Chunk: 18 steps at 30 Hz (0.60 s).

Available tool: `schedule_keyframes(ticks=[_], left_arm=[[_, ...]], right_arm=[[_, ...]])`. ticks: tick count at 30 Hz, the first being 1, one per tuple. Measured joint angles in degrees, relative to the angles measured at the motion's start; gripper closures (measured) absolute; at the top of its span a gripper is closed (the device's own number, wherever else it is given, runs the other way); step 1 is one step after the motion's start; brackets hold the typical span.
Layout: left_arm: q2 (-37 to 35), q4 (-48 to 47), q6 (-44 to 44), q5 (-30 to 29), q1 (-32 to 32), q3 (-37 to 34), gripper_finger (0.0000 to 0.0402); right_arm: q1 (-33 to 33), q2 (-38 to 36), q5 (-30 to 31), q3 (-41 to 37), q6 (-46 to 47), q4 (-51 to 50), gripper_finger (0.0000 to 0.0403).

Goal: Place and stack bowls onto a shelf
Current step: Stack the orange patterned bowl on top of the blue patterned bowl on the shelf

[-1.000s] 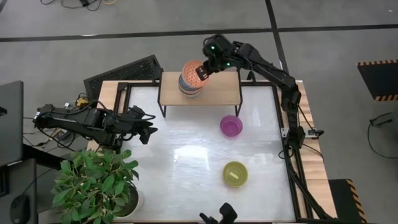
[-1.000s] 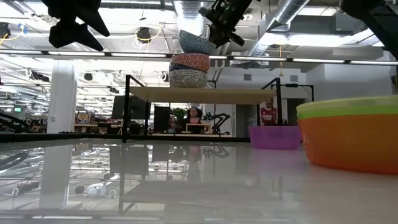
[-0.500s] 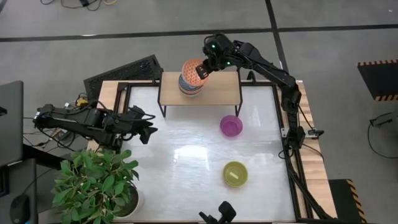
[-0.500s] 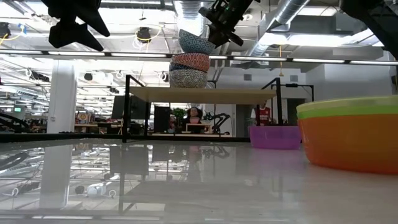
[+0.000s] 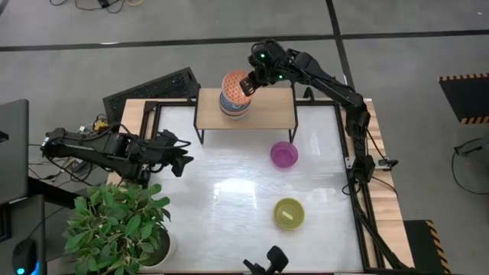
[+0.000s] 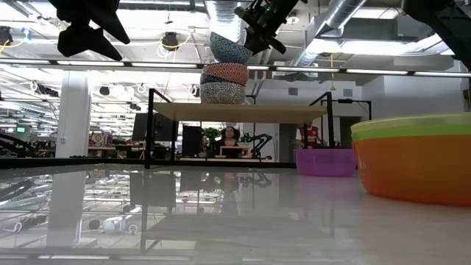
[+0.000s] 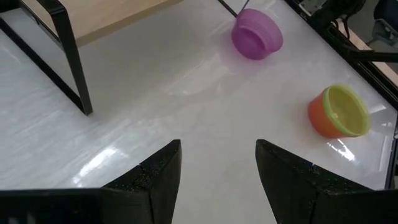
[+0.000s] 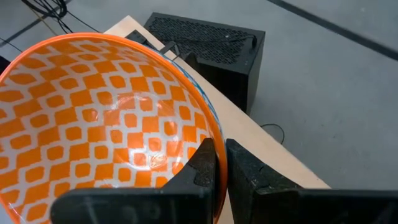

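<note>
The shelf (image 5: 269, 114) stands at the table's far edge with a stack of two patterned bowls (image 5: 233, 108) on its left part. My right gripper (image 5: 248, 86) is shut on an orange patterned bowl (image 5: 234, 82), held tilted over that stack (image 6: 224, 82); in the low view the held bowl's (image 6: 229, 50) outer wall looks blue-grey. A purple bowl (image 5: 284, 154) sits on the table right of centre. An olive-yellow bowl (image 5: 289, 213) sits nested in an orange one (image 7: 323, 121) nearer the front. My left gripper (image 5: 182, 158) hovers open over the table's left side. My right gripper pinches the orange bowl's rim (image 8: 213, 134) on the side toward the table's right, one finger (image 8: 202, 171) inside the bowl and one (image 8: 252, 180) outside. The fingers slant down from the far right. The bowl sits tilted above the stack; whether its underside touches the stack, I cannot tell.
A potted plant (image 5: 114, 225) fills the near left corner. A black perforated box (image 5: 149, 92) lies beyond the shelf's left end. The shelf's right part (image 5: 279, 103) is bare wood, and open tabletop (image 5: 229, 191) spreads between the arms.
My right gripper has carried the orange bowl a little up and toward the table's far left, still shut on its rim and still tilted over the stack.
</note>
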Motion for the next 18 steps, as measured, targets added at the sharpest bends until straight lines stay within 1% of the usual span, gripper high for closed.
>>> schedule_keyframes(ticks=[9,18], left_arm=[[0.0,-0.9,0.0,-2.8,0.3,0.0,0.0211],[0.0,0.2,-0.7,-2.0,6.6,0.0,0.0211]], right_arm=[[0.4,0.0,-0.2,0.0,-1.8,1.1,0.0363],[0.4,0.0,-0.2,0.0,-7.1,1.1,0.0363]])
